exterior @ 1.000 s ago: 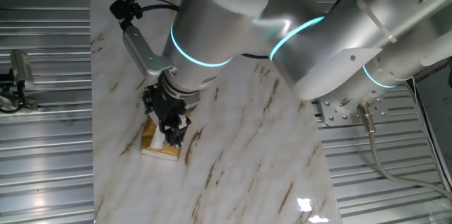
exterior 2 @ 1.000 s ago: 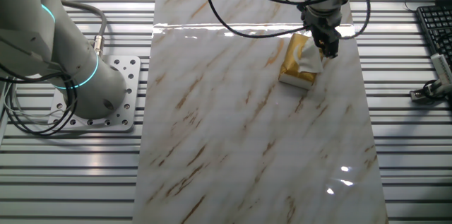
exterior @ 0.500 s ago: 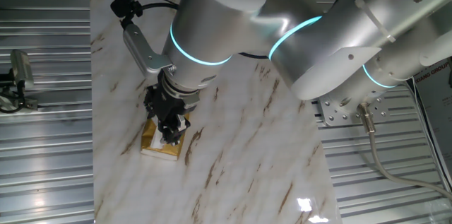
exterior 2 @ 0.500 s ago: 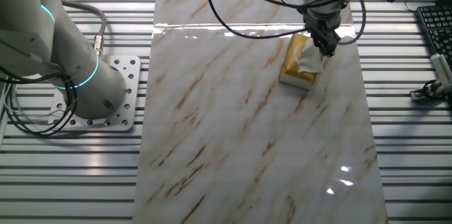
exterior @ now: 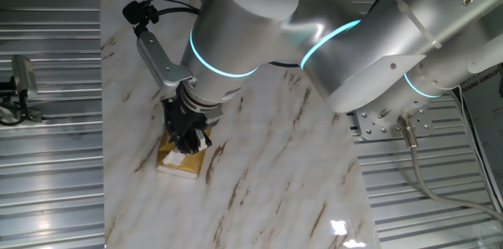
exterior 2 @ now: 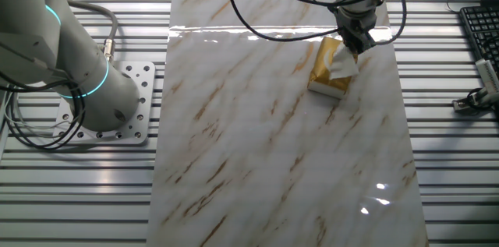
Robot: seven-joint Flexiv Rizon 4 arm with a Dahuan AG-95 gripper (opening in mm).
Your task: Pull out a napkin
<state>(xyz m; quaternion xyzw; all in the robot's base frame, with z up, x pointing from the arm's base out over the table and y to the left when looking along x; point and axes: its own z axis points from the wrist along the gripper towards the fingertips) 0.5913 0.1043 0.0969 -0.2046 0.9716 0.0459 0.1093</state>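
— How does the light look to you?

— You get bright, even overhead light in both views. In the other fixed view the marble tabletop (exterior 2: 273, 146) throws a glare band across its far end and a small hot spot near the front right. In one fixed view a similar spot sits near the bottom edge.

— Any blur?

— Your big arm casing (exterior: 259, 13) fills the frame close up, soft and shiny. Shadows under it stay faint. The ribbed metal around the table stays sharp.

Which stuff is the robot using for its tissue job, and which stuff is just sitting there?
For the job: the napkin, the golden tissue pack, the gripper.
Just lying about: the keyboard, the marble table.
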